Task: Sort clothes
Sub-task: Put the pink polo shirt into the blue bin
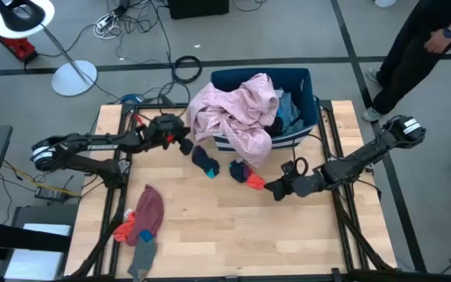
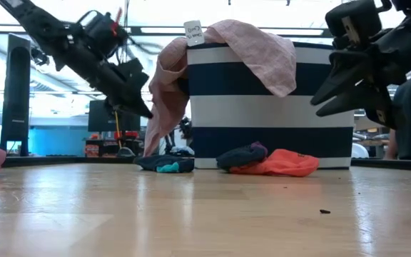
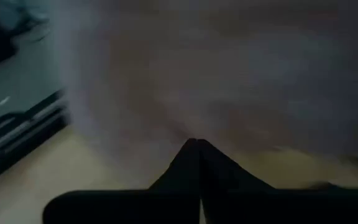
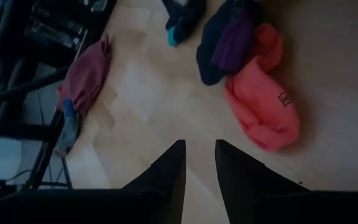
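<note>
Left gripper (image 1: 185, 146) closed beside pink garment (image 1: 237, 113); right gripper (image 1: 275, 190) parted, raised.

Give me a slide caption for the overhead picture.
Two robot arms reach toward socks beside a striped bin draped with a pink garment.

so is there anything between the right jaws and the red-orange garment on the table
Nothing: in the right wrist view only bare wood separates the right gripper from the red-orange garment. The high view agrees.
</note>
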